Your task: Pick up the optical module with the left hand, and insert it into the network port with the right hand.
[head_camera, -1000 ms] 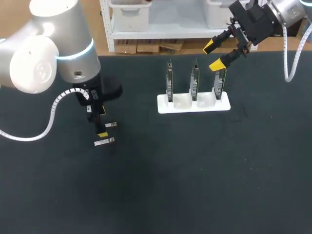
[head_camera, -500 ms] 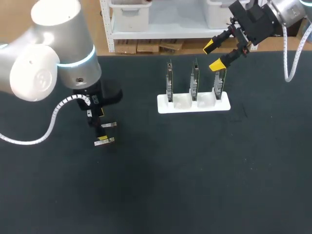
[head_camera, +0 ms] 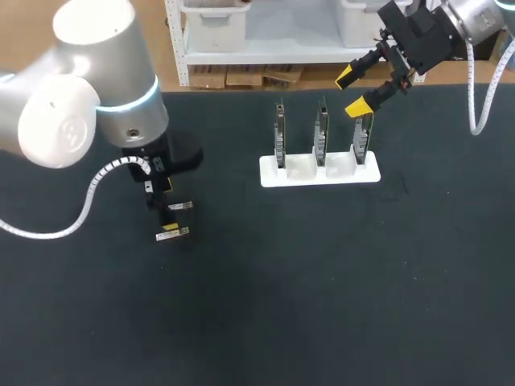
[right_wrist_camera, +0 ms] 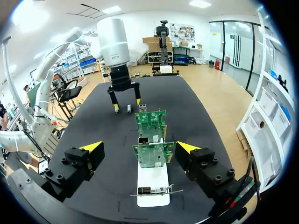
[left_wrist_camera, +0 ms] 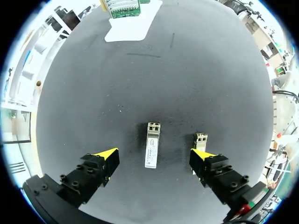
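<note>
Optical module first: in the head view there are actually two of them lying flat on the black table. The left gripper hangs right over the pair, so the left arm is way nearer than the right gripper. That one sits wide open and empty up by the boards in their white rack, well apart from the modules. The left wrist view is clearer. The optical module lies below and smack between the fingers, long axis pointing straight ahead of the left gripper, crosswise to the closing line. So I'd guess the jaws would meet its long sides. They're spread wide, gripping nothing, though the second module sits just beside one yellow tip and could get bumped. In the right wrist view the right gripper is open with nothing in it. The boards are just ahead of it and the left gripper is far beyond.
</note>
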Action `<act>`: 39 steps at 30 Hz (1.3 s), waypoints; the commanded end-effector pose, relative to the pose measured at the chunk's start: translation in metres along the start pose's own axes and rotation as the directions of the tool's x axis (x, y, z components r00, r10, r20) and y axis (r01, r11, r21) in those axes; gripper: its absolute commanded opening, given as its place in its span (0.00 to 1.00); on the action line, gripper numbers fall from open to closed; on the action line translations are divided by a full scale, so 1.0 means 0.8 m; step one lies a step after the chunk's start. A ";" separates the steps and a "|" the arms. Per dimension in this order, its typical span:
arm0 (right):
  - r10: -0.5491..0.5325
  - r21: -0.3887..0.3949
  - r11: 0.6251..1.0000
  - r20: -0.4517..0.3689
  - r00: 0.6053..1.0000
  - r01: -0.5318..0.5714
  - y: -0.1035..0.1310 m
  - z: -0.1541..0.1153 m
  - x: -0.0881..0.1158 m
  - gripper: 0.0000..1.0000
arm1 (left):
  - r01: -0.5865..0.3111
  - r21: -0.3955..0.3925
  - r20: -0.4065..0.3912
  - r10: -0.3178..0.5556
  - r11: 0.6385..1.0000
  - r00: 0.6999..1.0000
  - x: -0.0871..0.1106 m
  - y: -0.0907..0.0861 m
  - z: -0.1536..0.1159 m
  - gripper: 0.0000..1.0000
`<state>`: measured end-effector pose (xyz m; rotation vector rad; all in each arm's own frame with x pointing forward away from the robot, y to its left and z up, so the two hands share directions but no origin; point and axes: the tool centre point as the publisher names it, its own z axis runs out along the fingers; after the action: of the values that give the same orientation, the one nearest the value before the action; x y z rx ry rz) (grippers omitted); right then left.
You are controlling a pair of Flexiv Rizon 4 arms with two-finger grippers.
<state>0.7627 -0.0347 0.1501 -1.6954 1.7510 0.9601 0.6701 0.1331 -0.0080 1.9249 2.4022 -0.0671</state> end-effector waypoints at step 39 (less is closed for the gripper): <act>0.000 0.003 1.000 0.000 1.000 0.000 0.001 0.000 0.000 1.00 | 0.056 -0.032 -0.089 -0.059 0.998 0.994 -0.005 0.005 0.007 1.00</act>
<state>0.7627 -0.0347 0.1501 -1.6954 1.7510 0.9601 0.6748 0.1292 -0.0127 1.8869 2.4983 0.0516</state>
